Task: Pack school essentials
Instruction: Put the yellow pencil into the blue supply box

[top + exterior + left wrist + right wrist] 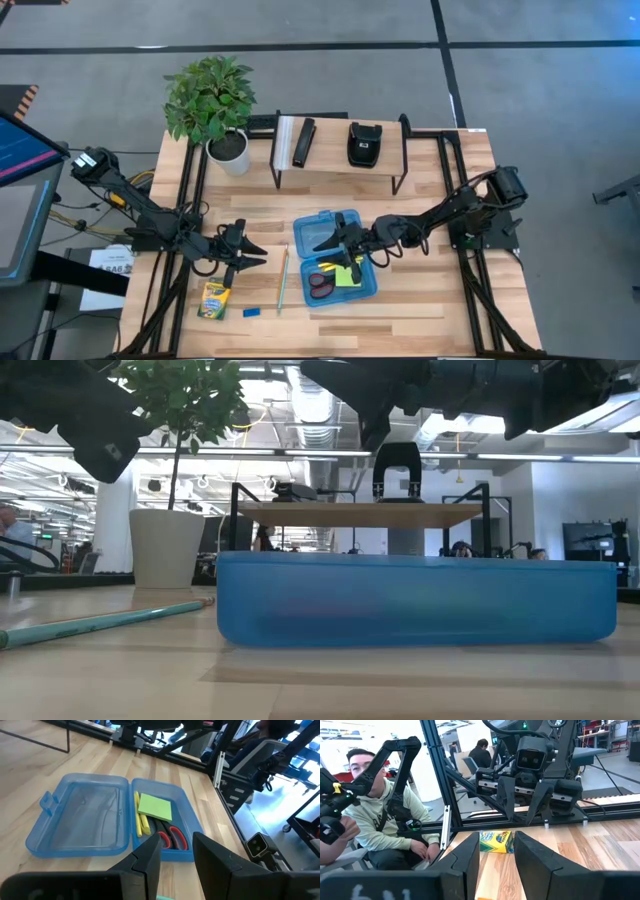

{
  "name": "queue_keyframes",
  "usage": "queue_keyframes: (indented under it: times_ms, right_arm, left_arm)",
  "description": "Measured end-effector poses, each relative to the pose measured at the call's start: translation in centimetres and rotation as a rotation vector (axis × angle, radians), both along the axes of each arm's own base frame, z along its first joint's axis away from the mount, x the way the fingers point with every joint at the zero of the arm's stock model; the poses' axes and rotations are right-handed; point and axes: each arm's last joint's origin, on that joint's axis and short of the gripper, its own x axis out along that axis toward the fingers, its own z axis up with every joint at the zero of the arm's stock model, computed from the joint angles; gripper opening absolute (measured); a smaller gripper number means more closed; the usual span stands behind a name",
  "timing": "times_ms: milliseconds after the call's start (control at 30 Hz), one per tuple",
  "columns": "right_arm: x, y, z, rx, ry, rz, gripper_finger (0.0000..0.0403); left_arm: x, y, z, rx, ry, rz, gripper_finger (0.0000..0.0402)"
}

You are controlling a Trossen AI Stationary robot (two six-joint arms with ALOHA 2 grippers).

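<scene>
The blue translucent case [335, 255] lies open; its lid [80, 815] rests flat beside the base. In the base lie the red-handled scissors [172, 837], the lime-green sticky-note pad [155, 806] and yellow pencils [137, 820]. A green pencil [283, 280] lies on the table left of the case, with the crayon box [213, 300] and the blue eraser [252, 312] farther left and nearer. My left gripper [258, 252] hovers open left of the pencil, pointing at the case. My right gripper [325, 240] hovers open over the case lid, pointing toward the crayon box [496, 841].
A potted plant [215, 110] stands at the far left. A small shelf [340, 150] at the far edge carries a black bar [303, 142] and a black hole punch. Dark frame rails [190, 200] run along both table sides. A person [380, 815] sits beyond the left edge.
</scene>
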Motion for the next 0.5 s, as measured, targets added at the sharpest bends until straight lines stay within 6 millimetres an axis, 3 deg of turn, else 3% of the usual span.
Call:
queue_keyframes:
  times_ms: [500]
  right_arm:
    - [-0.02,0.09,0.0,0.0,0.0,0.003,0.0137]
  left_arm:
    - [0.0,0.04,0.0,0.01,-0.003,0.01,0.0101]
